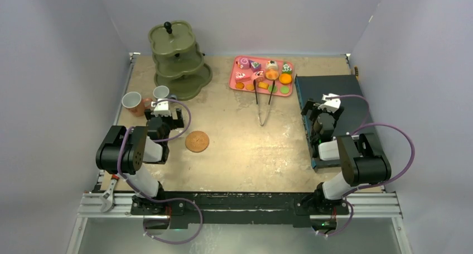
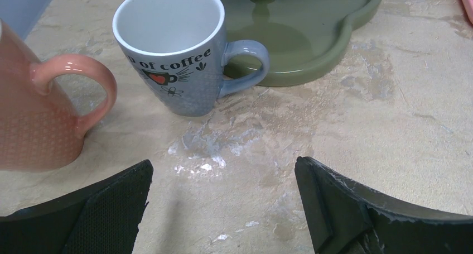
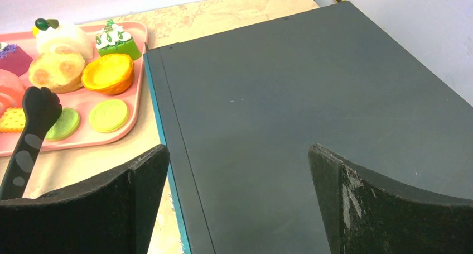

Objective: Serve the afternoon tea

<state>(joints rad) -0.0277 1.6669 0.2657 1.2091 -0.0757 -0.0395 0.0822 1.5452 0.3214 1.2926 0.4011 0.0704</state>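
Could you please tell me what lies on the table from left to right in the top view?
Terracotta cup, grey-blue cup, brown coaster, pink tray, dark box. The olive stand and tongs overlap others, so omitted.

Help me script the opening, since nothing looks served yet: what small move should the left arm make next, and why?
Probably ease the left gripper forward toward the grey-blue cup. Its jaws stand open and empty, the cup stands upright just ahead, slightly left of centre, and the brown coaster beside the arm lies bare.
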